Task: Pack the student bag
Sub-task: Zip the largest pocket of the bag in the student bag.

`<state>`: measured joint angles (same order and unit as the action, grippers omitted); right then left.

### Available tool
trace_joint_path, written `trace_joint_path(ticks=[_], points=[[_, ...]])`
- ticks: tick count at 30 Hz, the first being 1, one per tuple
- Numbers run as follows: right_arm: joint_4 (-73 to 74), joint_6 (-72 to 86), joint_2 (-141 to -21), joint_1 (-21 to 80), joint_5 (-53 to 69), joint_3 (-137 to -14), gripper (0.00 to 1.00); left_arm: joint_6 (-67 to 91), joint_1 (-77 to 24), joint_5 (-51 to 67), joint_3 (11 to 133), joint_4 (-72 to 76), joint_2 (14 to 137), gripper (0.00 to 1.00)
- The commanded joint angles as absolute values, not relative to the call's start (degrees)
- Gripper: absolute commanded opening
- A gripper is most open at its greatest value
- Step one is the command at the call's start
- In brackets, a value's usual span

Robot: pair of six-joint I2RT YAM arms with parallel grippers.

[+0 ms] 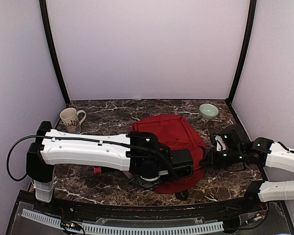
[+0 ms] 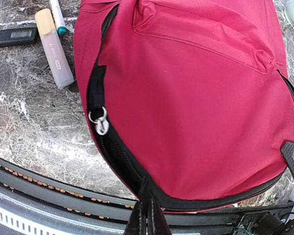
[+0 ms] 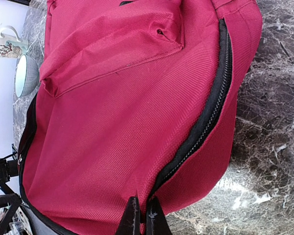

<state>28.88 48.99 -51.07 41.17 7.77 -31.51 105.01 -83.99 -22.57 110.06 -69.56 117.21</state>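
Observation:
The dark-red student bag (image 1: 174,134) lies flat in the middle of the table, partly under my left arm. My left gripper (image 1: 190,166) is shut on the bag's near edge, pinching the black zipper band (image 2: 148,198). A silver zipper pull (image 2: 100,122) hangs on that zipper to the left. My right gripper (image 1: 206,159) is shut on the bag's right edge. In the right wrist view its tips (image 3: 141,208) pinch the red fabric beside the dark zipper (image 3: 206,117). The bag's front pocket (image 3: 112,44) faces up.
A patterned mug (image 1: 72,119) stands at the back left and a pale green bowl (image 1: 208,110) at the back right. A highlighter (image 2: 54,49), a black marker (image 2: 14,36) and a pen (image 2: 57,17) lie left of the bag. A black rail (image 1: 137,210) runs along the table's front edge.

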Motion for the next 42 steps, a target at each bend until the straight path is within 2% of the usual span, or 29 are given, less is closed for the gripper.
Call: trace_joint_path(ticks=[1,5,16,21,25,26,28,29,31,38,40,42], points=[[30.62,48.84,-50.02,39.90,3.70,-30.44,0.00,107.44,-85.65,-23.97,107.21,-76.92,112.82,0.00],[31.77,47.71,-49.22,39.90,2.97,-30.58,0.00,107.27,-85.68,-24.27,102.28,-74.21,110.44,0.00],[32.38,46.73,-47.66,39.95,3.50,-29.58,0.00,107.79,-85.63,-25.68,75.57,-55.92,95.29,0.00],[31.48,45.78,-46.01,39.90,4.99,-28.21,0.00,106.82,-85.57,-25.27,71.41,-53.95,93.49,0.00],[29.54,44.33,-45.53,39.91,7.10,-28.59,0.00,97.74,-85.44,-26.29,71.64,-49.75,92.78,0.00],[29.58,44.08,-45.49,39.90,6.51,-29.12,0.00,94.90,-85.36,-26.65,72.47,-49.19,92.74,0.03],[31.06,43.73,-46.01,39.92,4.25,-30.85,0.23,88.01,-84.92,-27.24,74.92,-49.30,92.89,0.11],[32.17,43.61,-46.39,39.91,2.99,-31.92,0.32,84.51,-84.45,-27.45,76.31,-49.64,92.92,0.18],[34.13,43.82,-47.26,39.90,0.33,-33.98,0.45,75.16,-82.49,-26.23,78.06,-47.82,92.52,0.35],[41.95,46.77,-47.85,39.90,-1.25,-40.81,0.63,36.33,-69.14,-10.77,81.93,-38.74,90.25,0.77],[45.09,49.82,-47.25,39.90,-1.47,-42.37,0.66,28.23,-64.32,-4.46,82.40,-36.60,90.58,0.84],[47.19,54.82,-46.52,39.90,-1.09,-43.17,0.68,21.92,-58.94,2.51,82.55,-34.84,92.37,0.86]])
